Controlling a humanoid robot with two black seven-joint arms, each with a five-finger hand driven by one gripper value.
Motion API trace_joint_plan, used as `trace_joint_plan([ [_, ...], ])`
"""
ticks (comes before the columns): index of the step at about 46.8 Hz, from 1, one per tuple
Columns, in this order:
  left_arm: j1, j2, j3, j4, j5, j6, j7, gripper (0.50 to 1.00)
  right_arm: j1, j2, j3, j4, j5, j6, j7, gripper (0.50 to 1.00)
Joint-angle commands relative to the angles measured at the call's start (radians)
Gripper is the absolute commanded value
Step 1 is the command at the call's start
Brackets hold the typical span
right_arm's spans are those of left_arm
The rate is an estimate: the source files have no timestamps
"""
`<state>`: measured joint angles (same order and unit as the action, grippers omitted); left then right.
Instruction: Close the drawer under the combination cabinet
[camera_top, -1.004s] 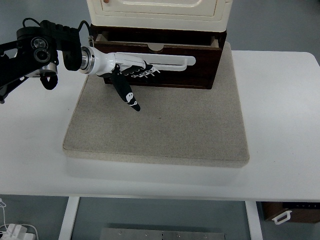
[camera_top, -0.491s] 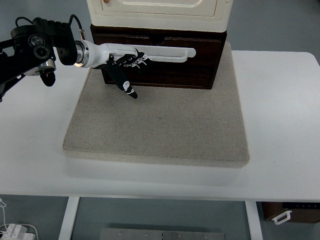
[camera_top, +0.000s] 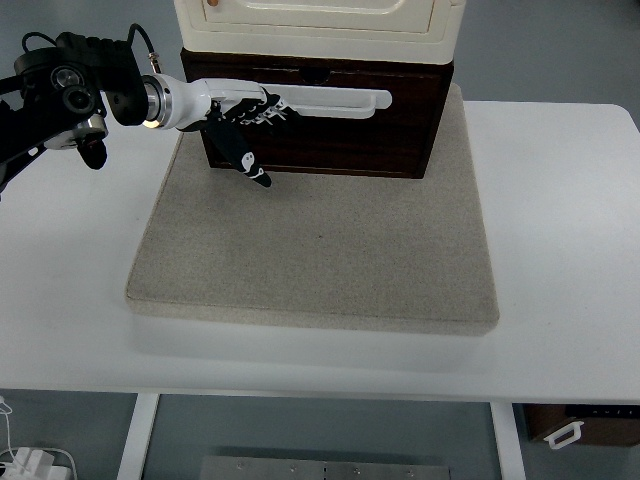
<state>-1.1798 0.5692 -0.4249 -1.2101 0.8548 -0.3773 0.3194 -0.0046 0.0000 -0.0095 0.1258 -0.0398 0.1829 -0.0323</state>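
left hand (camera_top: 240, 115) flat on dark drawer (camera_top: 330, 130) front, fingers (camera_top: 262, 112) apart, gripping nothing | drawer at 12 o'clock on mat (camera_top: 315, 250), under cream cabinet (camera_top: 320, 30), looks nearly shut | tip: push straight toward 12, gently

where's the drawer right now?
Head view, top centre: the drawer sits pushed in under the cream cabinet, at the mat's far edge, left robot hand against its front.

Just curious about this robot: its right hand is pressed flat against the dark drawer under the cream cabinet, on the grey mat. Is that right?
Not quite: it is the left hand, coming in from the picture's left, as the head view shows. It lies flat against the dark drawer under the cream cabinet, on the grey mat.
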Motion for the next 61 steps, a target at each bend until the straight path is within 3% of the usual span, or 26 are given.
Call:
trace_joint_plan([
  [1,0.000,0.000,0.000,0.000,0.001,-0.002,0.000,1.000,0.000,0.000,0.000,0.000,0.000,0.000,0.000,0.952],
  [45,0.002,0.006,-0.018,-0.006,0.000,0.020,-0.003,1.000,0.000,0.000,0.000,0.000,0.000,0.000,0.000,0.952],
  [61,0.005,-0.005,-0.110,-0.072,-0.013,-0.087,-0.031,1.000,0.000,0.000,0.000,0.000,0.000,0.000,0.000,0.952],
])
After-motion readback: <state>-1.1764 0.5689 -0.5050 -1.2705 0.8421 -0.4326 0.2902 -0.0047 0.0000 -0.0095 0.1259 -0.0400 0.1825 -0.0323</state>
